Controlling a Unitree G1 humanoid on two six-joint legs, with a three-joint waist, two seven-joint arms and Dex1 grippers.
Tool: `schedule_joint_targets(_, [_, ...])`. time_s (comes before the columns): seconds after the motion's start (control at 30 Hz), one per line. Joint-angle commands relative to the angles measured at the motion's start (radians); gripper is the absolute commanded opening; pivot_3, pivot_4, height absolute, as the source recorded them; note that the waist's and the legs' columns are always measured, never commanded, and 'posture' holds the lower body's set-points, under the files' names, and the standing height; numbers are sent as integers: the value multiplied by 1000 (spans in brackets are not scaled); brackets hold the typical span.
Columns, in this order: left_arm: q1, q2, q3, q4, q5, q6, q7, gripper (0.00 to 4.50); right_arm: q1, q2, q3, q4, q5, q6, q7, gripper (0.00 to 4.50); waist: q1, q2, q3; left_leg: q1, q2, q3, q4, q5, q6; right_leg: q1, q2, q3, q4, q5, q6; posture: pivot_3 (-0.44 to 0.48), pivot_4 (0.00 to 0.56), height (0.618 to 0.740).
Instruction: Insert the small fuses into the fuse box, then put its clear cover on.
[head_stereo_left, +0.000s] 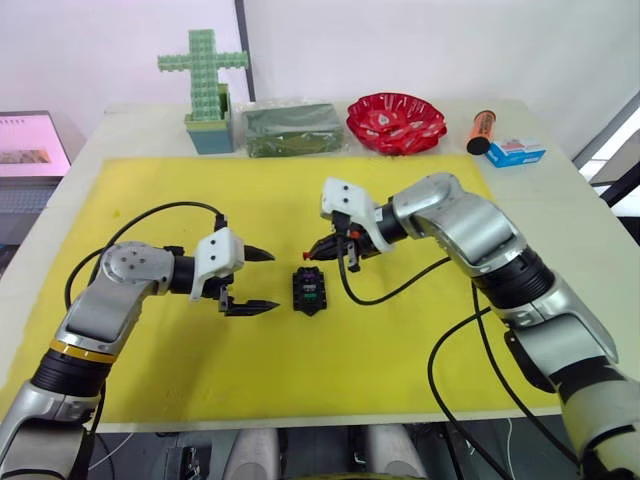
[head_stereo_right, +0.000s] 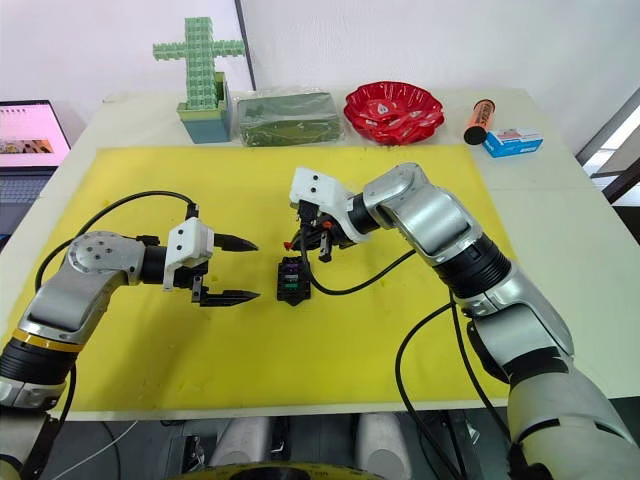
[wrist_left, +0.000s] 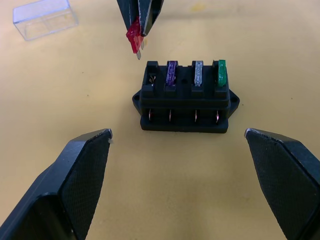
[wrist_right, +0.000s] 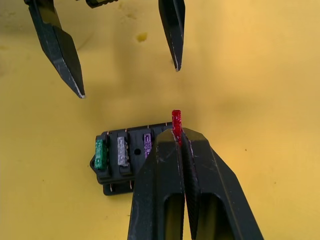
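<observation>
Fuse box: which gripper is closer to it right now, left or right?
Right. The right gripper hangs just over the fuse box, pinching the red fuse beside its one empty slot. The left gripper sits open off to the box's side, a clear gap away.

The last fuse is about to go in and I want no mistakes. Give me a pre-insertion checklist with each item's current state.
1. Red fuse held firmly in the right gripper, jaws shut on it: ok.
2. Metal blades of the fuse pointing down toward the fuse box: ok.
3. Last slot empty, next to the seated purple fuse, grey fuse and green fuse: ok.
4. Fuse lined up exactly over that slot: cannot tell; it hangs just beyond the box's end.
5. Left gripper open and apart from the box: ok.
6. Clear cover lying free on the yellow mat: ok.
</observation>
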Motion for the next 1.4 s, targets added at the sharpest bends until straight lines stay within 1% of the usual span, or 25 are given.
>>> schedule_joint_targets(0.03, [-2, -2, 10, -33, -1, -3, 6, 4500, -16, 17, -1, -22, -6, -4, 12, 26, 0, 0, 0, 0, 0, 0, 0, 0, 0, 0, 0, 0, 0, 0, 0, 0, 150, 740])
schedule_joint_targets(0.83, [-5, -2, 6, -91, -3, 42, 20, 4500, 16, 48, 26, 58, -110, -113, 27, 26, 0, 0, 0, 0, 0, 0, 0, 0, 0, 0, 0, 0, 0, 0, 0, 0, 150, 740])
schedule_joint_targets(1.4, [-2, -1, 9, -111, -8, 65, 23, 4500, 20, 50, 1, 25, -97, -101, 64, 26, 0, 0, 0, 0, 0, 0, 0, 0, 0, 0, 0, 0, 0, 0, 0, 0, 150, 740])
